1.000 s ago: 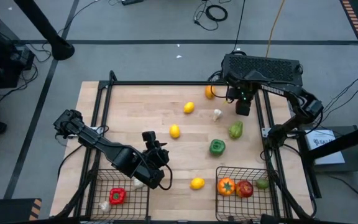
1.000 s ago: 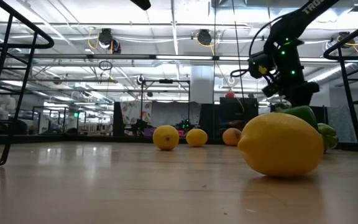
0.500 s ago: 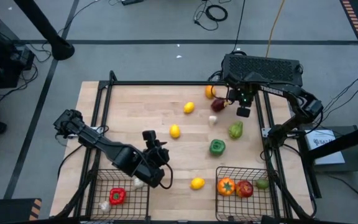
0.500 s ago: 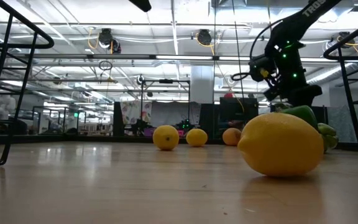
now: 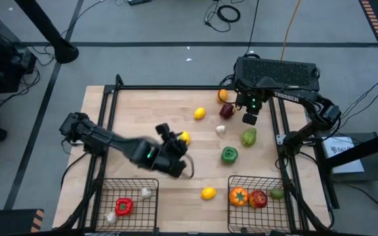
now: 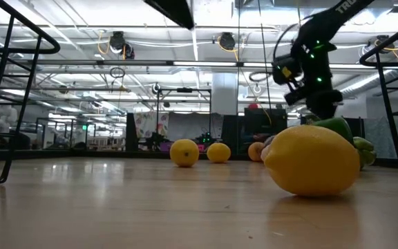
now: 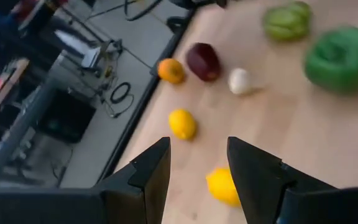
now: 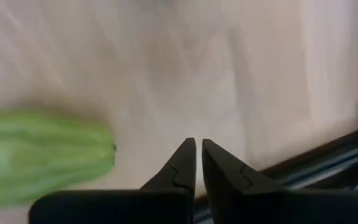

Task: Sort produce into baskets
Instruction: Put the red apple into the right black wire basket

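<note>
My left gripper (image 5: 174, 143) hangs open above the table's middle, next to a lemon (image 5: 184, 136) that shows below its fingertips (image 7: 222, 186). My right gripper (image 5: 250, 118) points down at the far right, shut on nothing. It stands between a dark red apple (image 5: 227, 110) and a light green pepper (image 5: 249, 137) (image 8: 42, 155). An orange (image 5: 223, 96), a garlic bulb (image 5: 220, 130), a dark green pepper (image 5: 229, 155) and two more lemons (image 5: 199, 113) (image 5: 208, 193) lie on the wood. The left basket (image 5: 104, 193) holds a red pepper (image 5: 123, 206) and garlic (image 5: 146, 193).
The right basket (image 5: 287, 203) at the near right holds an orange tomato (image 5: 239, 195), a red apple (image 5: 258, 198) and a green piece (image 5: 277, 193). A black frame (image 5: 176, 88) runs round the table. The wood between the left basket and the near lemon is bare.
My left arm has swung from above the left basket toward the table's middle and far side, its fingers still apart. By my right gripper the dark red apple has come into view on its left side. The garlic bulb has slid a little toward the near left.
</note>
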Available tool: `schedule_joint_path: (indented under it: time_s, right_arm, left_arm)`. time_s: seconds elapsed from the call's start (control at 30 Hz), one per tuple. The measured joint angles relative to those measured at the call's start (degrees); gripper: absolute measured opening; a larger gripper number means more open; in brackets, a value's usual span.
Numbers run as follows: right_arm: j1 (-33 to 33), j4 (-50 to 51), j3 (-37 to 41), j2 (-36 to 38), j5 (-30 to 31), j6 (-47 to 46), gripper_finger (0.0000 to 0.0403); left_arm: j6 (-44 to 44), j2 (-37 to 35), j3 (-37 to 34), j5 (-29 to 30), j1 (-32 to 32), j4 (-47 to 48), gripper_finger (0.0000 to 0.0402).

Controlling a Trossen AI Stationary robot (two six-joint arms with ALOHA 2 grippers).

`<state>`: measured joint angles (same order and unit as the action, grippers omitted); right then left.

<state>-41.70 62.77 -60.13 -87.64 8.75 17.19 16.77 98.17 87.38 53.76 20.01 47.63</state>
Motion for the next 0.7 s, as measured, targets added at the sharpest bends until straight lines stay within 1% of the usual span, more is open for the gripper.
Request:
schedule_joint_path:
  time_s: [0.1,0.17,0.27,0.33,0.43,0.5,0.6,0.7]
  right_arm:
    - [1.2,-2.77,-2.11,0.02,0.57,-1.02,0.0039]
    - [1.52,-6.72,-3.12,0.02,2.82,-2.31,0.0051]
    - [1.6,-13.17,-3.39,0.09,3.43,-2.8,0.0069]
    - [1.64,-16.42,-3.39,-0.18,3.46,-2.57,0.0076]
    - [1.47,-19.8,-3.37,-0.75,3.12,-1.6,0.0079]
    - [1.17,-22.04,-3.39,-1.06,1.47,-1.67,0.0076]
    - [1.16,-23.19,-3.37,-1.77,-1.26,-2.64,0.0066]
    - [1.25,-23.11,-3.37,-3.37,-0.9,-3.99,0.005]
  left_arm:
    - [-1.17,0.0,-0.53,-3.78,-4.9,-4.73,0.0166]
    - [-0.38,0.02,-0.59,-6.62,-7.23,-6.01,0.0166]
    - [0.9,0.01,-0.58,-10.87,-8.85,-6.81,0.0166]
    - [0.86,0.03,-0.6,-12.63,-8.98,-6.4,0.0166]
    - [0.88,0.04,-0.58,-13.16,-8.57,-6.5,0.0166]
    - [0.85,0.04,-0.58,-13.21,-8.15,-6.47,0.0166]
    - [0.81,0.04,-0.59,-13.2,-7.85,-6.44,0.0166]
    - [0.44,0.04,-0.58,-13.32,-7.87,-6.37,0.0166]
